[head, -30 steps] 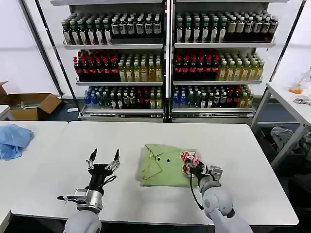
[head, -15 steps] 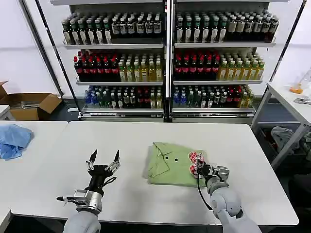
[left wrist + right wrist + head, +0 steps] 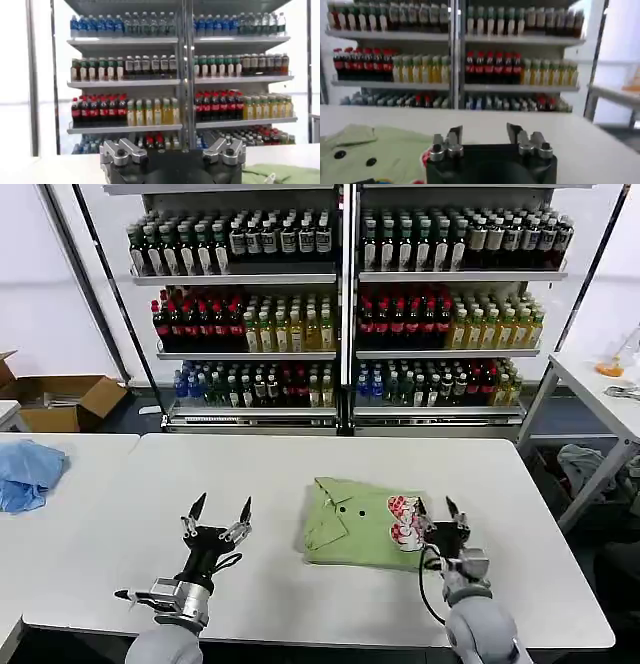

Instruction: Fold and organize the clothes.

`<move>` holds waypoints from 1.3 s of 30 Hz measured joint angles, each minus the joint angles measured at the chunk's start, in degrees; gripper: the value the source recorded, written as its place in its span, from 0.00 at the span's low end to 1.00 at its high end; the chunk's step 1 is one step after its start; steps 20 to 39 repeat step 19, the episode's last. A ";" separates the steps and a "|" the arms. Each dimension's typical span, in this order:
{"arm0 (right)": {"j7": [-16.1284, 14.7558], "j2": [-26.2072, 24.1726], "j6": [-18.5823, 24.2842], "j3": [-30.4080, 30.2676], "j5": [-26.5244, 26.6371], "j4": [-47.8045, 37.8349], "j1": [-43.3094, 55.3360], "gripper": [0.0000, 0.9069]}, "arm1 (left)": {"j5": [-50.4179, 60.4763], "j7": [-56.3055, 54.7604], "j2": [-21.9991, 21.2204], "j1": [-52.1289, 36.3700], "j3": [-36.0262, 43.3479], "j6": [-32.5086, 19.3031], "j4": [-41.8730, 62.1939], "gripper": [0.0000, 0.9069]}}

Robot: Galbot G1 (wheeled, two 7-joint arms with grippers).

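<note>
The light green shirt (image 3: 355, 522) lies folded on the white table (image 3: 300, 464), collar and two dark buttons up, with its red-and-white patch (image 3: 403, 521) at the right edge. My right gripper (image 3: 436, 507) is open just right of the patch, fingers pointing away from me and holding nothing. In the right wrist view the right gripper (image 3: 484, 134) has bare table between its fingers, and the shirt (image 3: 375, 150) lies off to one side. My left gripper (image 3: 222, 506) is open over bare table left of the shirt. The left wrist view shows the left gripper (image 3: 172, 150) and a corner of the shirt (image 3: 280, 174).
A light blue cloth (image 3: 28, 472) lies on the neighbouring table at far left. Behind the table stand shelves of bottles (image 3: 340, 314) and a cardboard box (image 3: 60, 399). A grey-blue garment (image 3: 592, 466) hangs under the side table on the right. Bare tabletop surrounds the shirt.
My right gripper dragged the shirt a little to the right, then let go of its patch edge, opened and drew back to the right. The left gripper barely moved.
</note>
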 measured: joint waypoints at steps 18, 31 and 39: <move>-1.16 1.43 9.07 7.74 -7.41 13.65 -15.44 1.00 | -1.75 2.43 1.70 1.77 0.33 3.03 -3.57 1.00; -1.17 1.57 9.21 7.96 -7.60 14.31 -16.13 1.00 | -1.76 2.59 1.64 1.87 0.38 3.15 -3.76 1.00; -1.17 1.57 9.21 7.96 -7.60 14.31 -16.13 1.00 | -1.76 2.59 1.64 1.87 0.38 3.15 -3.76 1.00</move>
